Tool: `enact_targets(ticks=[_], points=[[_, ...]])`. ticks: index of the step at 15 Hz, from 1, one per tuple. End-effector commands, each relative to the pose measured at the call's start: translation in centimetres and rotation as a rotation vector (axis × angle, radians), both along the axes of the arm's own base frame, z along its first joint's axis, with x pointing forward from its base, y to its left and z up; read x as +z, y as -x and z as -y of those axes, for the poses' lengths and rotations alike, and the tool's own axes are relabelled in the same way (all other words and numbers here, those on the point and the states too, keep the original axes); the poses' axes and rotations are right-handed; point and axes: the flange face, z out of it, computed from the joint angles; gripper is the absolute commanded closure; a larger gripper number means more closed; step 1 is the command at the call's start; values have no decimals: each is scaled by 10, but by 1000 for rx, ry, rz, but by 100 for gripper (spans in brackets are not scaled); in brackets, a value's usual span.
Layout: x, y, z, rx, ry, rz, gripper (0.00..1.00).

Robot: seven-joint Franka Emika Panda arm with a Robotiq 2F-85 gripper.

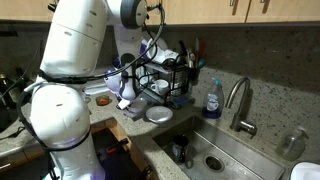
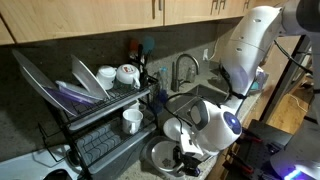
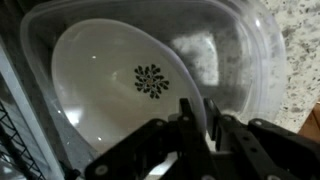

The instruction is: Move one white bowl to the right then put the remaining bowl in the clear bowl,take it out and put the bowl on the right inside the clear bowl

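**Fingers astride the white bowl's rim, inside the clear bowl**

In the wrist view your gripper [image 3: 207,112] comes in from the near edge. Its two fingers [image 3: 188,128] stand close together, and the right-hand rim of the white bowl [image 3: 105,85] runs up between them. You cannot tell whether they pinch that rim or stand loose about it, because the gap is narrow.

The white bowl has a dark flower mark at its middle and sits inside the clear bowl [image 3: 245,45]. The clear wall rises around it on the far and right sides. On the right there is a band of free room between the two rims.

Right of the clear wall you have bare speckled countertop [image 3: 302,70]. On the left a dark wire grid [image 3: 8,135] lies just beside the clear wall, so that side is tight.

In an exterior view the gripper [image 2: 187,158] hangs low at the near counter edge. The dish rack [image 2: 90,95] stands close on the left and the faucet [image 2: 183,68] farther back. Your arm [image 2: 250,50] crowds the right side.
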Motion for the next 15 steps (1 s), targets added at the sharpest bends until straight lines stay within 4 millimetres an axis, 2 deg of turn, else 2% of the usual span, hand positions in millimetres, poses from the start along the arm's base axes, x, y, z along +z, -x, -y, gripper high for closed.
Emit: enact_targets(ticks=[1,5,7,9,11,13,14,15], points=[[11,9,0,-7,58,42,46],[28,16,-3,-13,70,76,16],[40,23,-4,-11,67,101,6],[50,29,-6,0,63,119,3],[60,36,-8,17,52,132,7],[70,43,-9,36,39,140,5],[75,45,-10,43,34,146,1],[79,48,-10,50,28,149,1]])
